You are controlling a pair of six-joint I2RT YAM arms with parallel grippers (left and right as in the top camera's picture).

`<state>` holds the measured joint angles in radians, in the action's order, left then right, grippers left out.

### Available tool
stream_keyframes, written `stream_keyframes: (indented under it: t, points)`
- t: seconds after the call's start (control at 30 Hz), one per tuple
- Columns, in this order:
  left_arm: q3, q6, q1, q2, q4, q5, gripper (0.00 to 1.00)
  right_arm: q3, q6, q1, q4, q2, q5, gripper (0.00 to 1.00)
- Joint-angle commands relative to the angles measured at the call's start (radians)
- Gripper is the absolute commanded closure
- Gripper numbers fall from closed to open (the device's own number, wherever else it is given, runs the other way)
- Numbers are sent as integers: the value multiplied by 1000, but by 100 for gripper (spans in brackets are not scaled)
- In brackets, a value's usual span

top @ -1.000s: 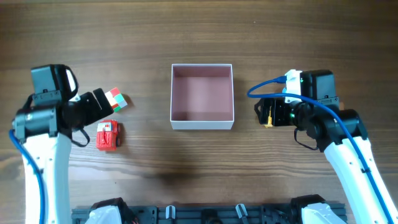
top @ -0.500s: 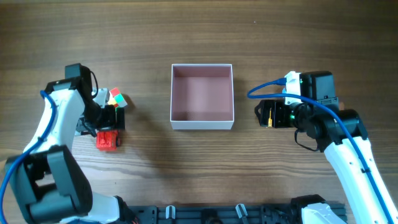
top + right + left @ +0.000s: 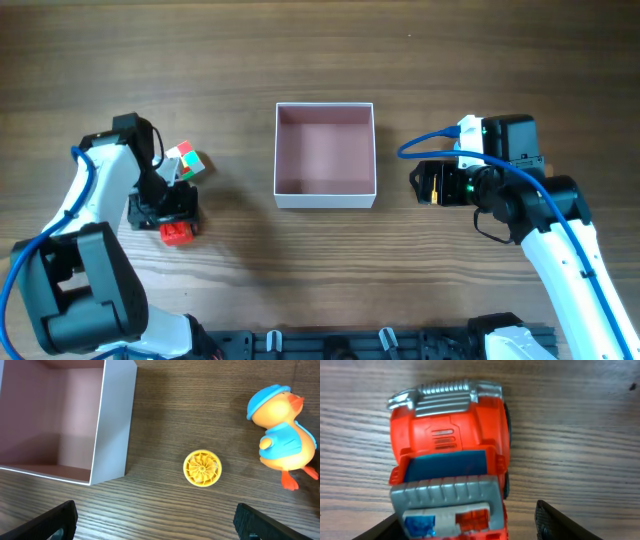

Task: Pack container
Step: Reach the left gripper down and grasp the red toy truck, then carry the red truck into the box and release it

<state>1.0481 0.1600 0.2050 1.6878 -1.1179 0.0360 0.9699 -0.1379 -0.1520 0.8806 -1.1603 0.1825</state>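
Observation:
The container (image 3: 325, 199), a square white-walled box with a dusty-pink inside, stands empty at the table's middle; its right wall shows in the right wrist view (image 3: 113, 430). My left gripper (image 3: 170, 208) is open and low over a red toy truck (image 3: 178, 233), which fills the left wrist view (image 3: 449, 455). Its fingers (image 3: 559, 522) stand on either side of the truck's rear end. My right gripper (image 3: 426, 184) is open, to the right of the container. It hangs above a small yellow ribbed disc (image 3: 202, 468).
A multicoloured puzzle cube (image 3: 185, 161) lies just beyond the truck. An orange duck toy in a blue cap and top (image 3: 282, 445) lies right of the yellow disc; my right arm hides it from overhead.
My left arm has swung in and come down over the red truck, now covering most of it. The right arm has stayed in place.

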Motion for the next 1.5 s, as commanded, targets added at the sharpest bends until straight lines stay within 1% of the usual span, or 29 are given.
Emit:
stream_keyframes:
  t: [0.0,0.03,0.17,0.23,0.33,0.37,0.4,0.5,0.53,0.6,0.7,0.77,0.83,0.9,0.97,1.03,1.1,1.17,1.2,1.3,1.37,1.47]
  points:
    - [-37,-42,6,8,23,16,28,20,-3,-5,6,1,-13,0]
    - [-42,-60,6,8,28,16,29,20,-3,-5,6,1,-13,0]
    - [-56,-89,6,8,38,16,37,20,-3,-5,6,1,-13,0]
    - [-56,-90,6,8,37,16,44,20,-3,-5,7,1,-13,0]
    - [-56,-90,6,8,37,20,50,20,-2,-5,7,1,-13,0]
    - [-56,-90,6,8,37,21,53,20,-2,-5,7,1,-13,0]
    - [-56,-91,6,8,37,20,62,20,-2,-5,6,1,-13,0]
    - [-40,-151,6,7,44,20,89,20,-2,-5,6,1,-13,0]
    - [-32,-151,6,7,43,20,96,20,-3,-5,6,1,-13,0]
    - [-3,-198,6,6,39,20,96,20,-3,-5,6,1,-13,0]
    - [68,-203,-13,3,12,39,96,20,-3,-5,1,1,-13,0]
    - [152,-203,-69,-15,-23,42,96,20,-3,-5,-5,1,-13,0]
    - [248,-209,-152,-42,-34,43,96,20,-3,-5,-6,1,-14,0]
    - [390,-273,-270,-60,-38,42,96,20,-2,-5,-5,1,-14,0]
    - [510,-304,-399,-59,-13,42,96,20,-3,-5,-6,1,-31,0]
    - [553,-307,-514,-59,49,34,96,20,-3,-5,-5,1,-32,0]
    - [553,-381,-614,-47,138,-8,96,20,-3,-5,-5,0,-32,0]
    - [553,-443,-671,3,180,-7,96,20,-3,-5,-5,1,-32,0]
    - [553,-461,-690,46,189,-7,96,20,-3,-5,-5,1,-32,0]
    - [553,-464,-710,166,187,-7,96,20,-3,-5,-3,1,-32,0]
    - [553,-463,-702,262,195,-12,96,20,-3,-5,-1,1,-32,0]
    - [553,-464,-678,323,190,-62,96,20,-3,-5,1,1,-32,0]
